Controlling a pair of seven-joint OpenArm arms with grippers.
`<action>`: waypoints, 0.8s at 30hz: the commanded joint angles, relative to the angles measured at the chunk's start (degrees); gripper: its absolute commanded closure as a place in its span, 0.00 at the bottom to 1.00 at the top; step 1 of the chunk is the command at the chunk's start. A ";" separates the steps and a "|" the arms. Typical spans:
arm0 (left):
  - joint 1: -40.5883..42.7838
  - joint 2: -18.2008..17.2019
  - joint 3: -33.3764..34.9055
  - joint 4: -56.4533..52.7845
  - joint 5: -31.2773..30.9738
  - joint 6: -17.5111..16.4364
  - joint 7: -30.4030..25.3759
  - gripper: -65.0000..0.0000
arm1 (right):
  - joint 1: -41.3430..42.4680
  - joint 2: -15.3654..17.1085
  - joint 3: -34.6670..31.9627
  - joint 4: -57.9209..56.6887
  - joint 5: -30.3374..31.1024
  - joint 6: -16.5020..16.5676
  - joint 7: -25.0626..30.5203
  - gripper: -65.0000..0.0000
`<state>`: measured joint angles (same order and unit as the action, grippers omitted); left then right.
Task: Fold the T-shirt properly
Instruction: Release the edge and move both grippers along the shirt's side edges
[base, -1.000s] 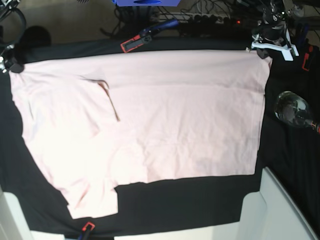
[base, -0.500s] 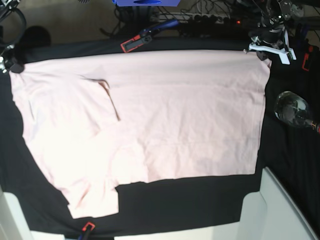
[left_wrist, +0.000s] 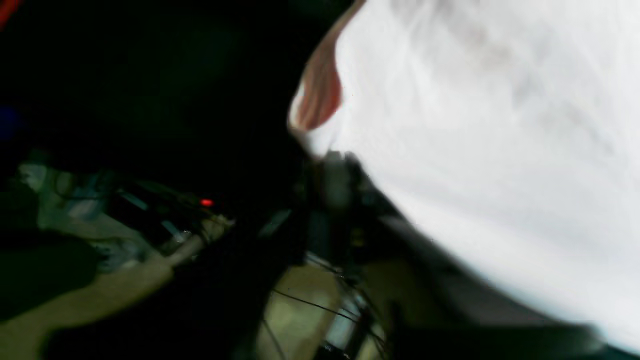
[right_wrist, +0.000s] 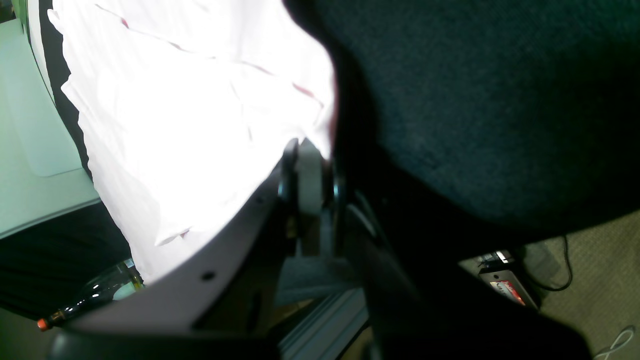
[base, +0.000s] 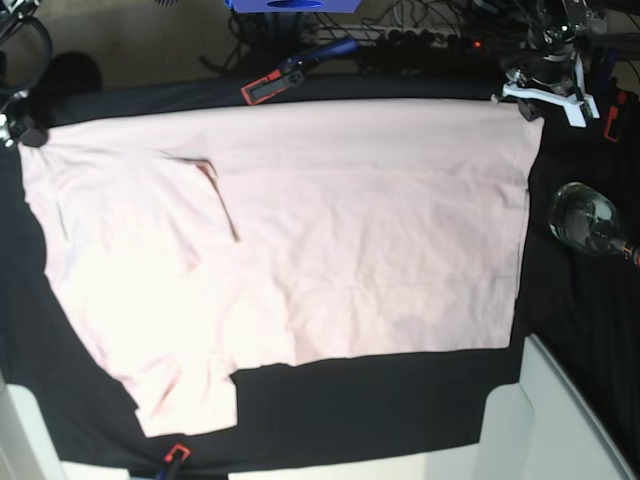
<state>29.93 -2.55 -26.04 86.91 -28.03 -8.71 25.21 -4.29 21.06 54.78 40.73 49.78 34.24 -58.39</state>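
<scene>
The pale pink T-shirt (base: 330, 230) lies spread flat, plain side up, on the black table cloth (base: 380, 400). One sleeve is folded in at the left. My left gripper (base: 525, 100) sits at the shirt's far right corner. The left wrist view is blurred: the T-shirt (left_wrist: 500, 125) has its corner right beside the left gripper (left_wrist: 335, 175), and how the jaws stand is not readable. My right gripper (base: 18, 130) is at the far left corner. In the right wrist view the right gripper (right_wrist: 310, 165) is shut, with the edge of the T-shirt (right_wrist: 175, 100) pinched at its tip.
A clear glass bottle (base: 585, 220) lies on the cloth just right of the shirt. Clamps hold the cloth at the back (base: 265, 88), the front (base: 175, 455) and the far right (base: 612, 118). Cables and a power strip (base: 400, 38) run behind the table.
The left gripper has shifted slightly at the shirt's far right corner. The shirt and the right gripper lie as before.
</scene>
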 joint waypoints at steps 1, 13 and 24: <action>0.62 -0.66 -0.55 1.66 0.12 0.31 -1.52 0.71 | 0.21 1.84 0.47 1.07 0.81 -0.17 1.38 0.86; 0.88 -0.66 -0.73 2.27 0.12 0.31 -1.43 0.63 | -2.52 0.44 0.56 5.64 0.81 -0.35 1.29 0.57; 2.55 0.57 -0.73 12.73 0.03 0.31 -1.43 0.63 | -3.05 2.81 4.86 5.91 0.81 -0.35 1.38 0.57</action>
<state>32.21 -1.39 -26.48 98.61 -27.51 -7.90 25.36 -7.99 22.31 59.42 45.60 49.21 33.39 -57.54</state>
